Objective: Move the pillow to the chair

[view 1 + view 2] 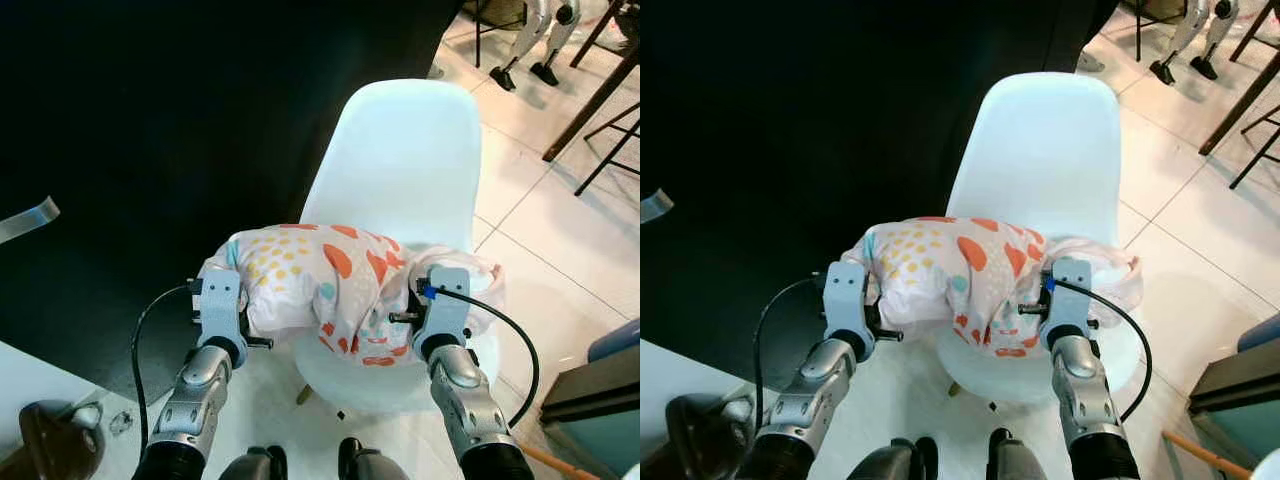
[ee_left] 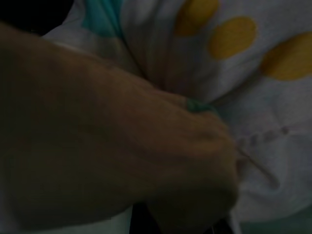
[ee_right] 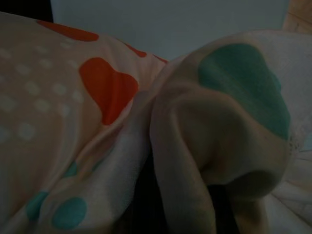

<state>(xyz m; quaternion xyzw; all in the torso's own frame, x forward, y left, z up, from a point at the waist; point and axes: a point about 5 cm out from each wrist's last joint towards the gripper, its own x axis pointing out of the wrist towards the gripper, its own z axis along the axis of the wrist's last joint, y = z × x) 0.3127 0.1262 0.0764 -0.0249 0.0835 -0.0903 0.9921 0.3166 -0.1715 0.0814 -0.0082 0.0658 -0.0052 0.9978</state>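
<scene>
Pillow (image 1: 330,280) sits squeezed between left end effector (image 1: 222,312) at 9 o'clock and right end effector (image 1: 438,312) at 3, over the chair (image 1: 405,160) seat's front edge. Placement is the step in hand; I cannot tell either finger spread. Next: push it toward 12, then let go

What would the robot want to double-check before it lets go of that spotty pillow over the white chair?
1. Pillow is above the chair seat: ok, though its left end overhangs the seat edge.
2. Left hand against the pillow's left end: ok.
3. Right hand against the pillow's right end: ok.
4. Finger grip on the fabric: cannot tell, fingers are buried in cloth.
5. Pillow already resting on the seat: cannot tell.
6. Chair back free behind the pillow: ok.
</scene>
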